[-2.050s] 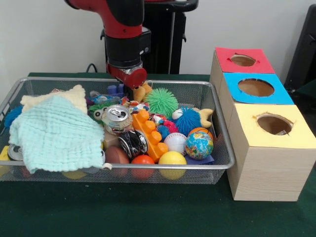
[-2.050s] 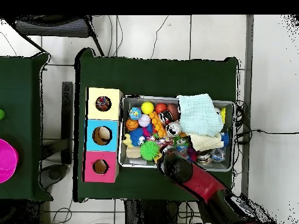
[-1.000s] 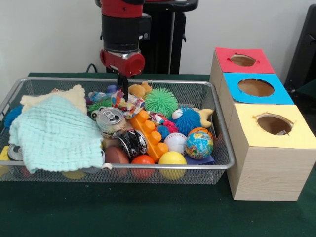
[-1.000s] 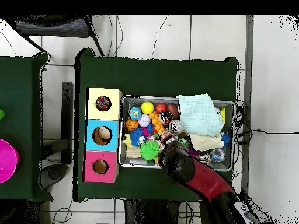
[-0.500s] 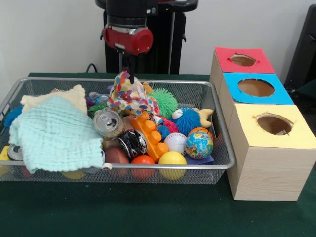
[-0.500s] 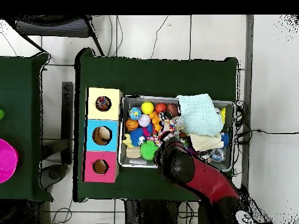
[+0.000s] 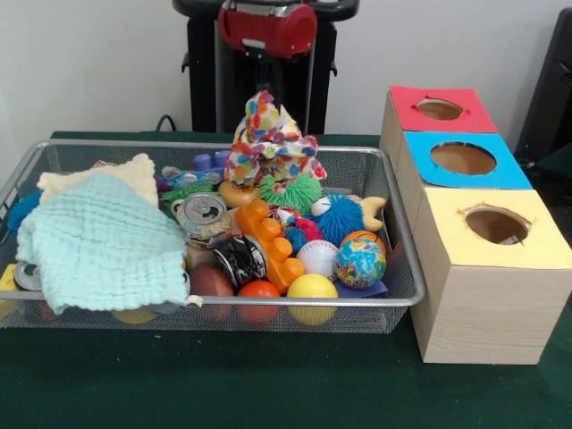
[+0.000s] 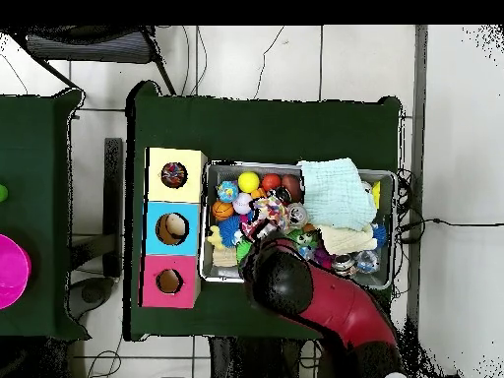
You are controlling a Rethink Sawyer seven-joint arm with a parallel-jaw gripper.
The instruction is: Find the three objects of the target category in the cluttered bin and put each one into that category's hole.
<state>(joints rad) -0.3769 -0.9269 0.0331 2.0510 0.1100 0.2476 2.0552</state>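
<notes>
The green table (image 7: 268,393) carries a wire mesh bin (image 7: 398,268) packed with clutter, and at the bin's three o'clock in the front view stands a row of wooden boxes with a yellow-topped box (image 7: 496,259) nearest, a blue-topped box (image 7: 465,161) behind it and a red-topped box (image 7: 440,109) farthest, each with a round hole in its lid. The red and black arm (image 8: 325,305) reaches over the bin from six o'clock in the overhead view. A pale green cloth (image 7: 98,246) covers the bin's nine o'clock side (a cream cloth (image 7: 134,172) peeks out behind it). The gripper (image 7: 264,79) hangs above the bin toward twelve o'clock, pinched closed on the peak of a multicoloured spotted cloth (image 7: 271,138), which dangles down to the heap with its hem against a green spiky ball (image 7: 290,190). Below lie an orange toy brick (image 7: 266,237), a blue spiky ball (image 7: 341,217), a drink can (image 7: 207,213), a globe ball (image 7: 361,262), a yellow ball (image 7: 312,288) and a baseball (image 7: 316,256).
</notes>
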